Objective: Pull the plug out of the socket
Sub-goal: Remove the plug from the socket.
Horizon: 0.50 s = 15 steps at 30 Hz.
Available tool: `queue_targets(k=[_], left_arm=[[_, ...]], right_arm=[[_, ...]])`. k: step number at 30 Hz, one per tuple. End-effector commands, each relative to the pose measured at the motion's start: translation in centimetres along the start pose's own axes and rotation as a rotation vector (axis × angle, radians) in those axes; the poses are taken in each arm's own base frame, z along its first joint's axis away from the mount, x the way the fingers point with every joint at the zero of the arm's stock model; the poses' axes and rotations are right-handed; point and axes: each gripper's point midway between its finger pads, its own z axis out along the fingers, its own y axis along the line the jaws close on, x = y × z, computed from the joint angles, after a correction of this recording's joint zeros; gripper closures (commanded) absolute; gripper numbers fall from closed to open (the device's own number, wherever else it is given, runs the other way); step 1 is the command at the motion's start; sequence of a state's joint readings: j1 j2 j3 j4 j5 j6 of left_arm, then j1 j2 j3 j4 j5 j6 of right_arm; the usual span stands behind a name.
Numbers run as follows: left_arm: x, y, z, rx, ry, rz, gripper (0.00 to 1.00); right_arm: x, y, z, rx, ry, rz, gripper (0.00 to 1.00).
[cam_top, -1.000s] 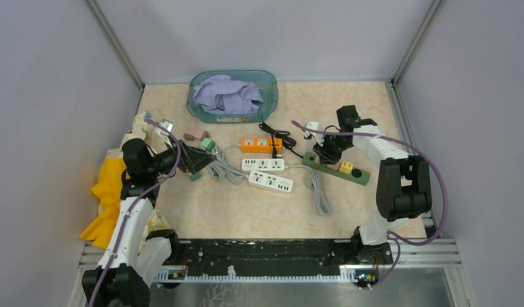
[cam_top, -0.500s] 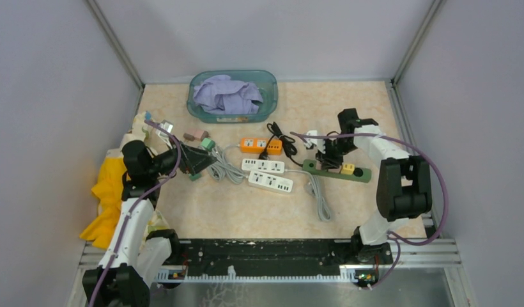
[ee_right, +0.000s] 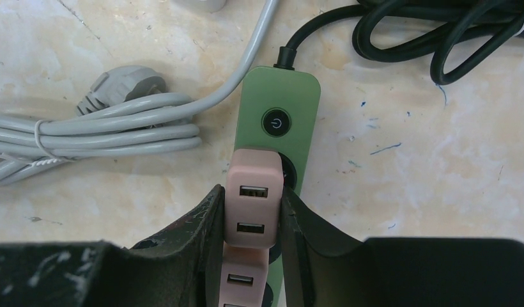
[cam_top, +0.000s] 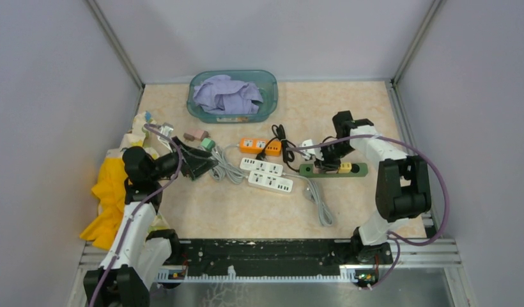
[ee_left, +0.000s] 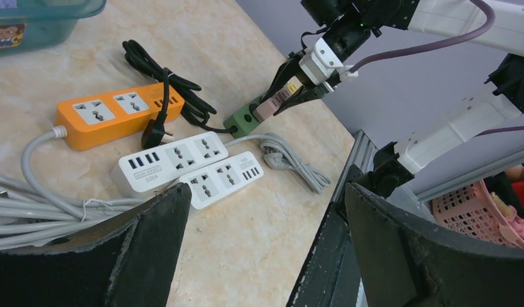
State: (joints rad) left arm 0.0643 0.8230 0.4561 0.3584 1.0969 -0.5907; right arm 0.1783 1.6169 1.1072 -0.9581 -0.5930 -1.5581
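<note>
Desk, beige marble pattern, teal bin at far centre. Left end effector hovers at left, fingers wide apart, holding nothing. Green power strip lies right of centre, just right of two white strips. Right end effector clamped on pink plug, which sits over the green strip's socket beside the power button; pins hidden.

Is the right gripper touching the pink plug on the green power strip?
Touching. The right wrist view shows the right gripper with both fingers pressed against the sides of the pink plug, no gap visible.
</note>
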Motion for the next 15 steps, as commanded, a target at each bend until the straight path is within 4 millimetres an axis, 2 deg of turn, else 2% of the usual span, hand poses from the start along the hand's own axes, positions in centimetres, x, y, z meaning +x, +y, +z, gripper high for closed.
queue_targets(k=[1,7,15], left_arm=[[0.1,-1.8,0.3,0.074,-0.001,0.064,0.05],[1.2,-2.8,1.1,0.109,0.032,0.078,0.06],[3.9,-4.6,3.0,0.137,0.120,0.081,0.06]], right_arm=[[-4.1,3.8,1.6,-0.140,-0.167,-0.049,0.95],[-3.5,2.7,1.9,-0.111,-0.135,0.018,0.93],[-3.1,1.9,2.0,-0.089,-0.112,0.085,0.73]])
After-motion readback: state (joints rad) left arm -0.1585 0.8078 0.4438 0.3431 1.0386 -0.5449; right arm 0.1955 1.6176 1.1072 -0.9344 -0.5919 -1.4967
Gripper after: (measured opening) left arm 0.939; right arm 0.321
